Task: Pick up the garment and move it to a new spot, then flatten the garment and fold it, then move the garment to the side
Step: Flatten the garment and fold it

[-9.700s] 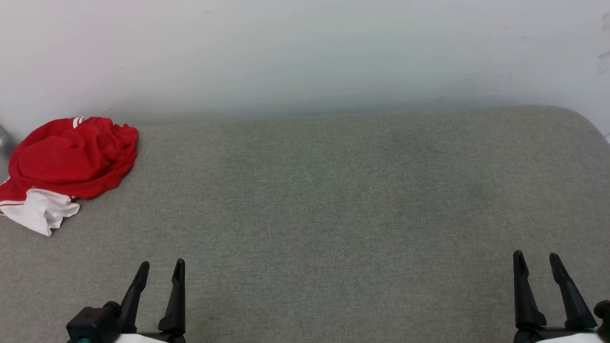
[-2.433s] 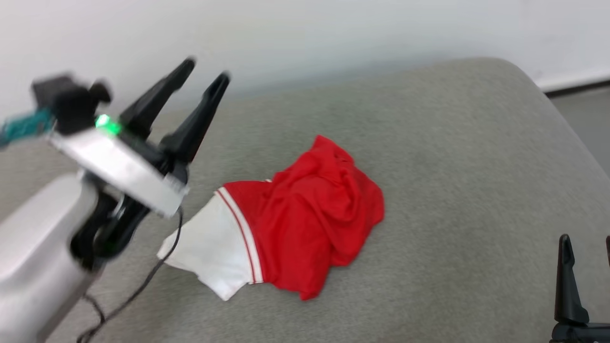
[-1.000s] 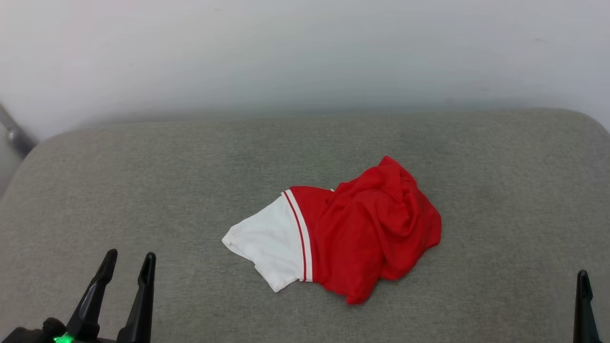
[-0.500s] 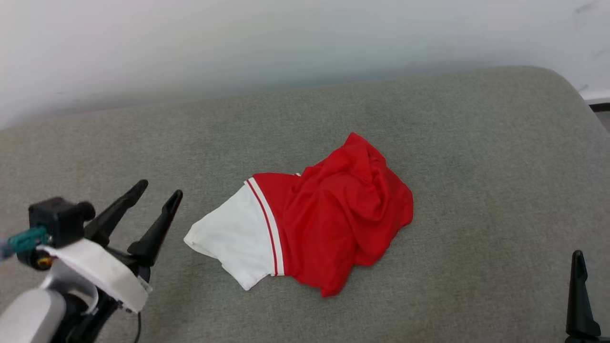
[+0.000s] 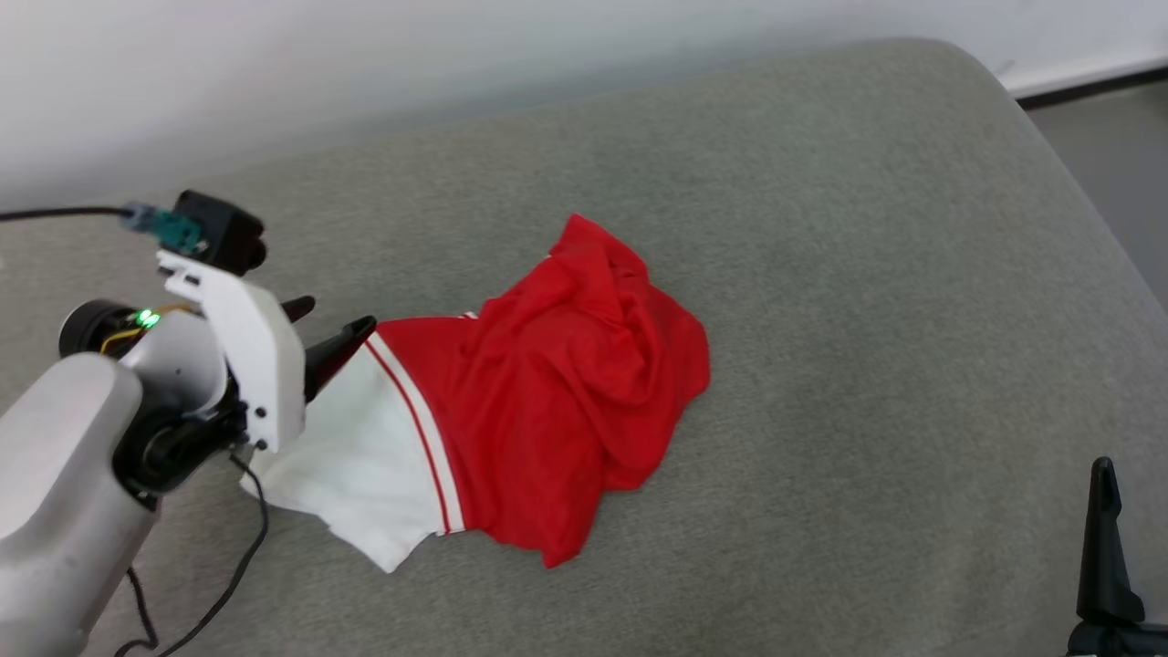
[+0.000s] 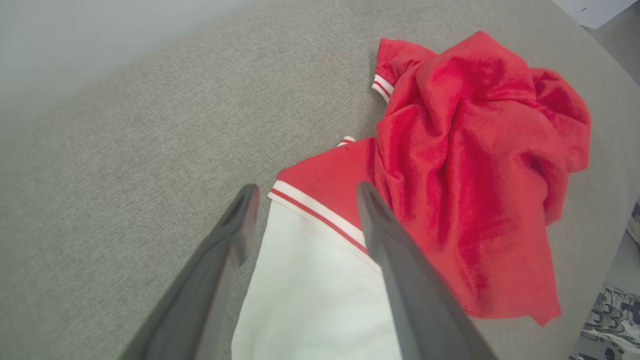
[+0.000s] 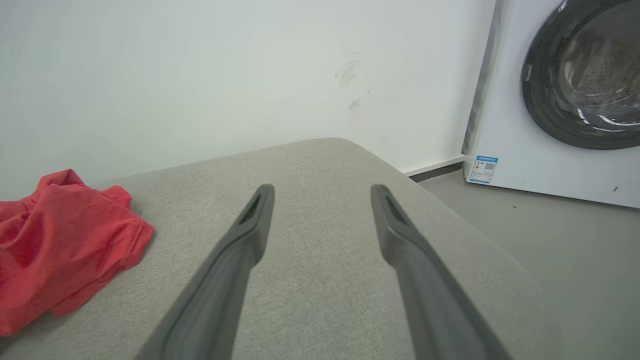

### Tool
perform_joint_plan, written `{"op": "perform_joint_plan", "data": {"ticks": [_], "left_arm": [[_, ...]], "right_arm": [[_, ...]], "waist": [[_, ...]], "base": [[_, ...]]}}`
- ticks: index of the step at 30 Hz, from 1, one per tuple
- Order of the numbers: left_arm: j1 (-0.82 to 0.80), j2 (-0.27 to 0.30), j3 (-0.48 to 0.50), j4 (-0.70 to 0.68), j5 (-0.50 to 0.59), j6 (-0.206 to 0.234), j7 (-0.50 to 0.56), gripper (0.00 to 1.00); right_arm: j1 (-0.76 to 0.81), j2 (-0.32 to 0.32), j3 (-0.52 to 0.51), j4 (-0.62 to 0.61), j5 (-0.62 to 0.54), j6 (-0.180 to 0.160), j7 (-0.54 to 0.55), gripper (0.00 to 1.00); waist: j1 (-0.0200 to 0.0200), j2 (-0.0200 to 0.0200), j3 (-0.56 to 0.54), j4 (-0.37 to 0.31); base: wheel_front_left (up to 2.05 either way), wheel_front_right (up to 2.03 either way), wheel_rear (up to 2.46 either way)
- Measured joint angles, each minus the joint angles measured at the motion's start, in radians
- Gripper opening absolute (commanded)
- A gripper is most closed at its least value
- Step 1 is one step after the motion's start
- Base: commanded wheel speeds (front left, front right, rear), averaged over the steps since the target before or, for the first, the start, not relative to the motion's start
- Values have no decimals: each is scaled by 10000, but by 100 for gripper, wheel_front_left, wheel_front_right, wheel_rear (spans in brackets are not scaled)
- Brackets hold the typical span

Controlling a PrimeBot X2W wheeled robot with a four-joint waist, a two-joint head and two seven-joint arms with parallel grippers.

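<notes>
The garment (image 5: 547,401) lies crumpled on the grey cushioned surface (image 5: 867,274), its red body bunched up and one white sleeve (image 5: 351,474) with red-white trim spread toward the left. My left gripper (image 5: 330,330) hovers open just over the sleeve's upper edge. In the left wrist view its two fingers straddle the striped trim (image 6: 320,215) of the garment (image 6: 475,165), nothing pinched between them. My right gripper (image 7: 320,192) stands open over bare cushion, well right of the garment (image 7: 60,240). One right finger (image 5: 1104,547) shows at the head view's lower right corner.
A white wall (image 5: 365,64) runs behind the cushion. The cushion's rounded right edge drops to grey floor (image 5: 1113,182). A white washing machine (image 7: 565,100) stands on the floor to the right. A black cable (image 5: 246,547) hangs from my left arm.
My left gripper has moved up and right to the sleeve's upper edge, still open. The head camera has shifted, so the garment sits further left in the picture.
</notes>
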Motion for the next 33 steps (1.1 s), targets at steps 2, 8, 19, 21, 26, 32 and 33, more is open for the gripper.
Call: {"op": "perform_joint_plan", "data": {"ticks": [2,8,19,21,26,32,33], "left_arm": [[-436,-96,-368,282,25,-2,251,100],[-1485,-326,-1586,1095,46,-6,1304,100],[-2518,-73,-3007,1985,297,-6,1262,100],[-2636,13,-3250,2107,303,-4,1285,100],[-2731,104,-3760,2391,56,-4,1455,93],[-2864,270,-4288,2205,-345,-8,1360,0],[-2922,318,-4362,2184,-360,-10,1317,0]], "right_arm": [[-46,-2,36,19,19,-2,0,100],[-193,0,140,52,278,-2,0,100],[-195,-2,301,12,560,-2,0,100],[-191,-4,318,10,621,-2,0,100],[-196,-4,370,15,696,-2,0,100],[-225,-4,378,15,786,-2,0,100],[-225,-2,366,19,792,-2,0,100]], "waist": [[0,0,140,-197],[0,0,549,-827],[0,0,978,-1560],[-1,0,1041,-1635],[-1,0,1127,-1767],[-2,0,1159,-1802],[-1,0,1153,-1790]], "base": [[0,0,0],[0,0,0],[0,0,0],[0,0,0],[0,0,0],[0,0,0],[0,0,0]]}}
